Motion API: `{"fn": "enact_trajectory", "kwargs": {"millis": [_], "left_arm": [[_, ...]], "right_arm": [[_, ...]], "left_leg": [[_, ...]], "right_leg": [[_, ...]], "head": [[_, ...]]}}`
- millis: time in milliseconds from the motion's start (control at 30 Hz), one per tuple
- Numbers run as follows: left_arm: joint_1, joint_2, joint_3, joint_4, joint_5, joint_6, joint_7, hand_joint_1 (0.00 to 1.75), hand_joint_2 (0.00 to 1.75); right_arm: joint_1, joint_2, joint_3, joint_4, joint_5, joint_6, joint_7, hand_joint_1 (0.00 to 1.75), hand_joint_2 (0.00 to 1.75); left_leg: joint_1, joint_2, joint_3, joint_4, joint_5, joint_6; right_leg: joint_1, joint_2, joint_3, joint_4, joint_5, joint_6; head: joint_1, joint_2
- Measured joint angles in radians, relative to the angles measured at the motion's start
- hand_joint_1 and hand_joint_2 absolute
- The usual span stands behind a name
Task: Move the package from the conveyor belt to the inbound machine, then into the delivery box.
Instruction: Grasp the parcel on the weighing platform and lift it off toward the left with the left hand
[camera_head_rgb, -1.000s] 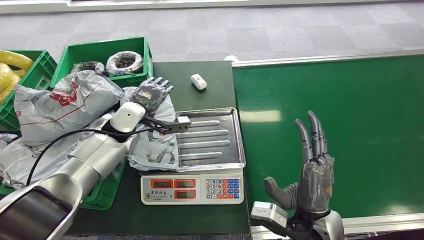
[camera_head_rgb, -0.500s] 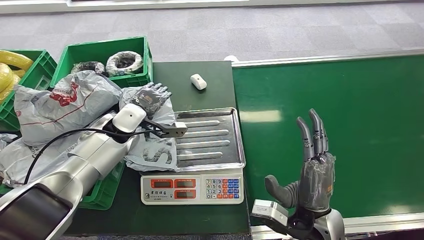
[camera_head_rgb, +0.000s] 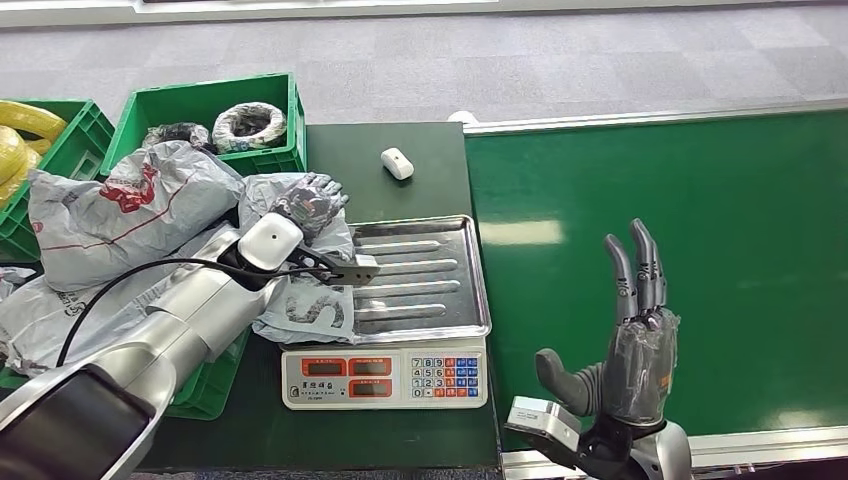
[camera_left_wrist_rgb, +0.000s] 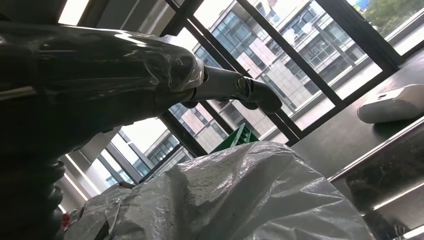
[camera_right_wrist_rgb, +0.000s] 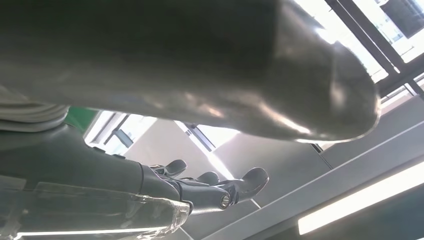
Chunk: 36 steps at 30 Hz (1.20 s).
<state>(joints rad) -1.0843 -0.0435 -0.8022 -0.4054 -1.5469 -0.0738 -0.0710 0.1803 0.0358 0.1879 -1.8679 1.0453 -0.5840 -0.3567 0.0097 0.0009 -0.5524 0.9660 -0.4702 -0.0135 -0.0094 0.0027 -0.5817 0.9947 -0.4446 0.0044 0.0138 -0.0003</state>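
Your left hand (camera_head_rgb: 310, 203) presses open fingers onto the crumpled grey plastic package (camera_head_rgb: 300, 262) at the steel scale tray (camera_head_rgb: 440, 272); your right hand (camera_head_rgb: 625, 345) hovers, fingers apart; boxing remains.

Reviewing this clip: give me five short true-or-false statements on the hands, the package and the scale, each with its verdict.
1. The left hand rests on a grey package. True.
2. The package lies wholly on the conveyor belt. False: it lies at the left edge of the scale tray, off the belt.
3. The right hand holds a parcel. False: it holds nothing, fingers apart.
4. A small white object lies on the table behind the scale. True.
5. The green crate behind the package is empty. False: it holds bundled items.
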Motion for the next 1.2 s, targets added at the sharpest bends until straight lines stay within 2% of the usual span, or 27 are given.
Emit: {"fn": "enact_trajectory", "kwargs": {"millis": [167, 200, 300, 333, 400, 833, 1000, 1200], "left_arm": [[-0.002, -0.003, -0.008, 0.006, 0.0, 0.0, 0.0, 0.0, 1.75], [-0.002, -0.003, -0.009, 0.007, 0.0, 0.0, 0.0, 0.16, 1.75], [-0.003, -0.004, -0.013, 0.01, 0.0, -0.001, -0.002, 1.17, 1.75], [-0.003, -0.004, -0.015, 0.012, 0.001, -0.001, -0.003, 1.37, 1.75], [-0.003, -0.004, -0.017, 0.014, 0.003, -0.002, -0.005, 1.45, 1.75], [-0.011, 0.004, -0.025, 0.021, 0.013, -0.004, -0.011, 1.6, 1.75], [-0.016, 0.008, -0.025, 0.021, 0.022, -0.004, -0.011, 1.57, 1.75], [-0.019, 0.013, -0.024, 0.021, 0.031, 0.012, -0.001, 1.64, 1.75]], "right_arm": [[0.004, 0.001, -0.003, 0.0, 0.001, -0.001, 0.0, 0.0, 0.0], [0.005, 0.001, -0.004, 0.0, 0.002, -0.002, 0.0, 0.0, 0.0], [0.007, 0.002, -0.006, 0.0, 0.004, -0.007, 0.0, 0.0, 0.0], [0.008, 0.002, -0.006, 0.0, 0.005, -0.01, 0.0, 0.0, 0.0], [0.009, 0.002, -0.007, 0.0, 0.006, -0.013, 0.0, 0.0, 0.0], [0.011, 0.011, -0.007, 0.0, 0.019, -0.011, 0.0, 0.0, 0.0], [0.011, 0.015, -0.007, 0.0, 0.021, -0.005, 0.001, 0.0, 0.0], [0.013, 0.016, -0.008, -0.005, 0.022, -0.007, 0.002, 0.0, 0.0]], "left_leg": [[0.0, 0.0, 0.0, 0.0, 0.0, 0.0], [0.0, 0.0, 0.0, 0.0, 0.0, 0.0], [0.0, 0.0, 0.0, 0.0, 0.0, 0.0], [0.0, 0.0, 0.0, 0.0, 0.0, 0.0], [0.0, 0.0, 0.0, 0.0, 0.0, 0.0], [0.0, 0.0, 0.0, 0.0, 0.0, 0.0], [0.0, 0.0, 0.0, 0.0, 0.0, 0.0], [0.0, 0.0, 0.0, 0.0, 0.0, 0.0]], "right_leg": [[0.0, 0.0, 0.0, 0.0, 0.0, 0.0], [0.0, 0.0, 0.0, 0.0, 0.0, 0.0], [0.0, 0.0, 0.0, 0.0, 0.0, 0.0], [0.0, 0.0, 0.0, 0.0, 0.0, 0.0], [0.0, 0.0, 0.0, 0.0, 0.0, 0.0], [0.0, 0.0, 0.0, 0.0, 0.0, 0.0], [0.0, 0.0, 0.0, 0.0, 0.0, 0.0], [0.0, 0.0, 0.0, 0.0, 0.0, 0.0]], "head": [[0.0, 0.0], [0.0, 0.0], [0.0, 0.0], [0.0, 0.0], [0.0, 0.0], [0.0, 0.0], [0.0, 0.0], [0.0, 0.0]]}}
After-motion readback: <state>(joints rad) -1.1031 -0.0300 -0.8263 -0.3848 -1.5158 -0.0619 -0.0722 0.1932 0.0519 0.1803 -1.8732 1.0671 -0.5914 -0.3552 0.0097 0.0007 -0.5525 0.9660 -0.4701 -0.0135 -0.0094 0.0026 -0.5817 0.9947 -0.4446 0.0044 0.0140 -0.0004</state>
